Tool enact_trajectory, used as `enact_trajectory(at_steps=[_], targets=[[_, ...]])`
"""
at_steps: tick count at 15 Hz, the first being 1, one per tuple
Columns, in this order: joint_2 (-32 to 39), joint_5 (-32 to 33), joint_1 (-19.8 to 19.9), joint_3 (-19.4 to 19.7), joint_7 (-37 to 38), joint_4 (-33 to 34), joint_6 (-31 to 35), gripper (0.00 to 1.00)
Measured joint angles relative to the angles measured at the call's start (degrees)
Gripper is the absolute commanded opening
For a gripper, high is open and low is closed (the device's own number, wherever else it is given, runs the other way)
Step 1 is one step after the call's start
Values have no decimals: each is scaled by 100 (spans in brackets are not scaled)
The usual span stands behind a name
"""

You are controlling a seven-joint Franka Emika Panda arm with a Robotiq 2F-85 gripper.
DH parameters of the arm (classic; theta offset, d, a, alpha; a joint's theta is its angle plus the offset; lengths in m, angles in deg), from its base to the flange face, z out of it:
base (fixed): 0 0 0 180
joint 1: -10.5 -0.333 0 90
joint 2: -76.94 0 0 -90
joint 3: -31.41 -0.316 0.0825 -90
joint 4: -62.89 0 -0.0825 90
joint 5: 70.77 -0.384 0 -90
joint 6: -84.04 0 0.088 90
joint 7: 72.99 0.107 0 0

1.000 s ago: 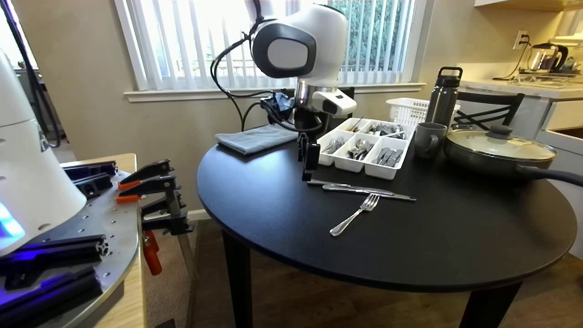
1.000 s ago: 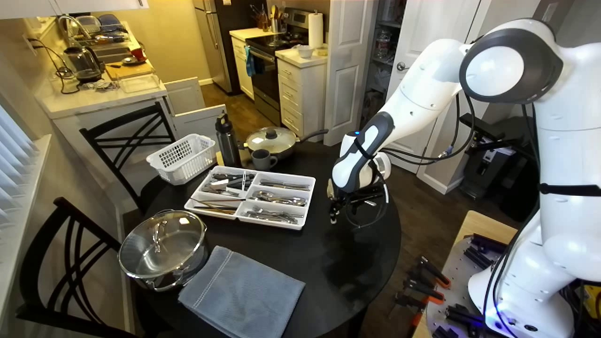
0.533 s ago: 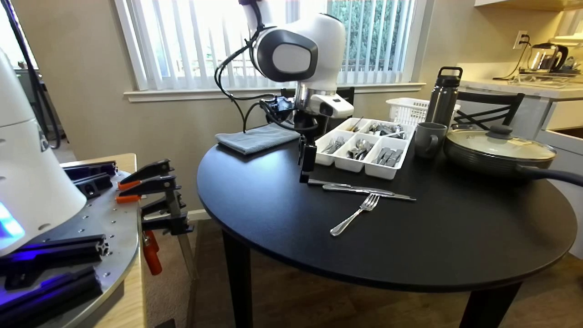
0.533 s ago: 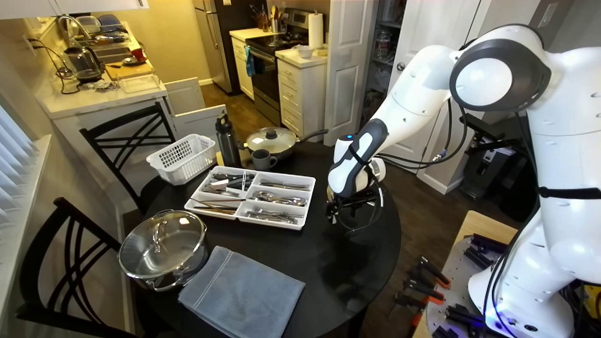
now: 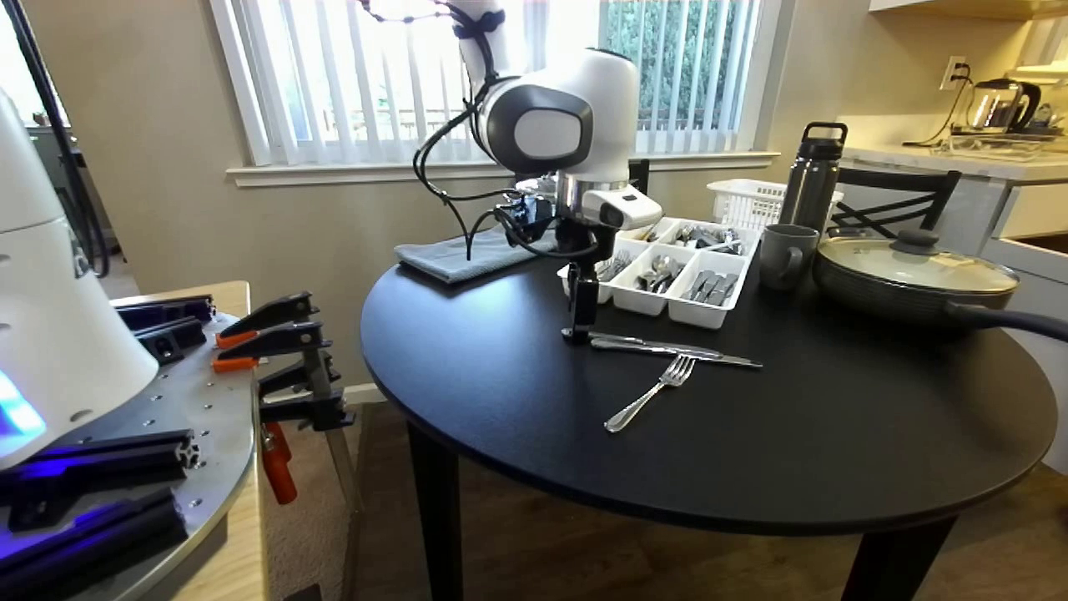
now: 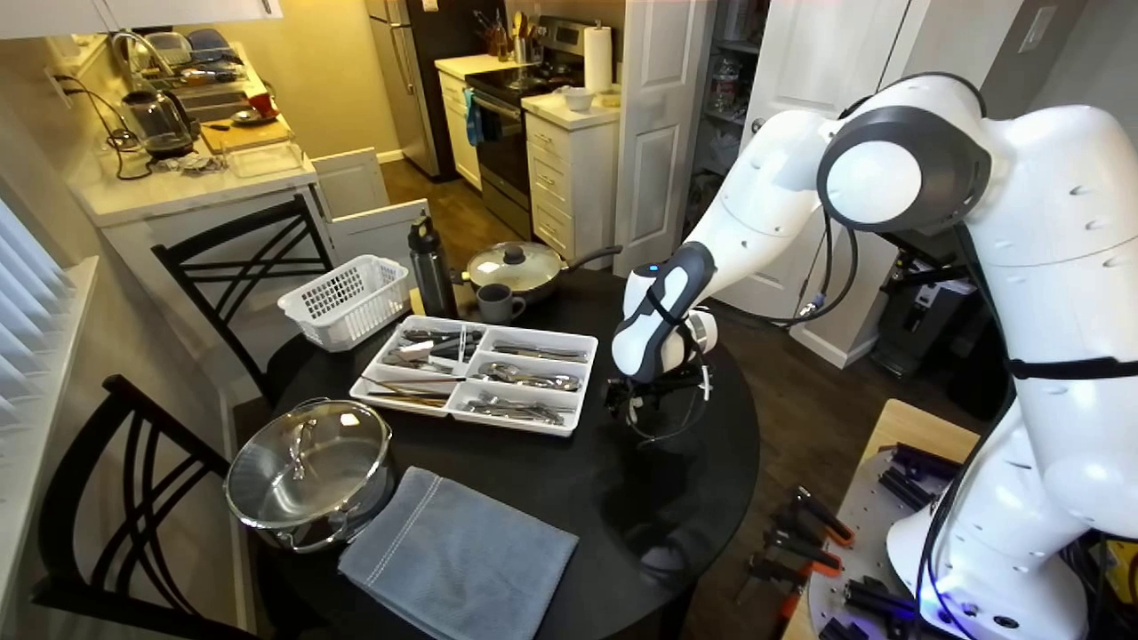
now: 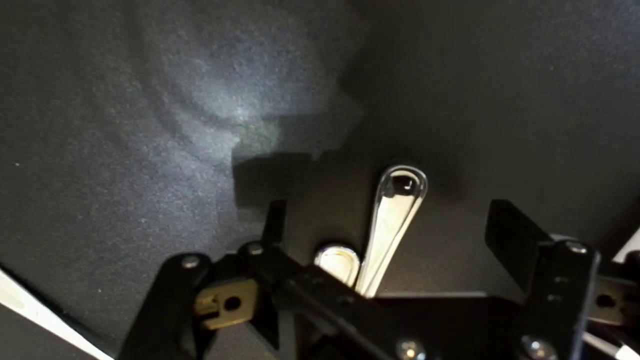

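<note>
In the wrist view my gripper (image 7: 390, 222) stands open, its dark fingers wide apart. Between them on the black table (image 5: 751, 459) lies a shiny silver handle (image 7: 395, 220). A shorter handle end (image 7: 337, 262) shows beside it, partly covered by the gripper's linkage. Nothing is gripped. In an exterior view my gripper (image 5: 577, 332) is low at the near tip of two long silver knives (image 5: 667, 349), which lie nearly side by side. A silver fork (image 5: 655, 396) rests with its tines right by them. Whether the fingers touch the tabletop, I cannot tell.
Close behind the gripper is a white cutlery tray (image 5: 699, 315) with sorted cutlery. A folded grey-blue cloth (image 6: 462, 551) and a glass-lidded pot (image 6: 307, 471) stand to one side. A mug (image 5: 788, 255), a bottle (image 5: 811, 184), a lidded pan (image 5: 909, 284) and a white basket (image 6: 347, 302) are farther off.
The arm has come down a little. In an exterior view the gripper has shifted right, over the knives' tip. It has stayed open, and the cutlery has not moved.
</note>
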Motion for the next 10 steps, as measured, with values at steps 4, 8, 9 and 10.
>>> enact_trajectory(at_steps=[4,8,9,10], targets=[[307,-6,0,2,166,306,0,48],[323,-6,-15,0,274,408,-1,22],[323,-6,-23,2,292,427,-1,16],[323,-6,-36,6,317,446,-1,9]])
